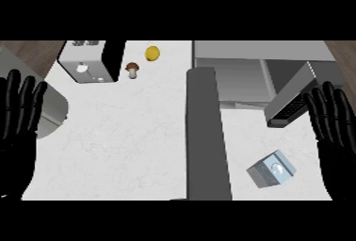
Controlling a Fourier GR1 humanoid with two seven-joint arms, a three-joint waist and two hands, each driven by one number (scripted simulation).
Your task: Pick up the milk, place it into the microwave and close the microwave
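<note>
**Milk carton lies near the table's right front, both hands empty**

The milk carton [271,169] lies tilted on the white table [132,141], near its front edge and toward the right side, touched by nothing. The microwave [240,75] sits at the back right with its door [208,136] swung open, seen edge-on as a long dark slab reaching toward the front edge. The right hand [334,127] shows at the right edge, fingers straight and spread, apart from the carton. The left hand [17,113] shows at the left edge, fingers likewise straight and apart. Near the back edge stand a toaster [87,61], a small mushroom [132,69] and what looks like a lemon [152,52].
</note>
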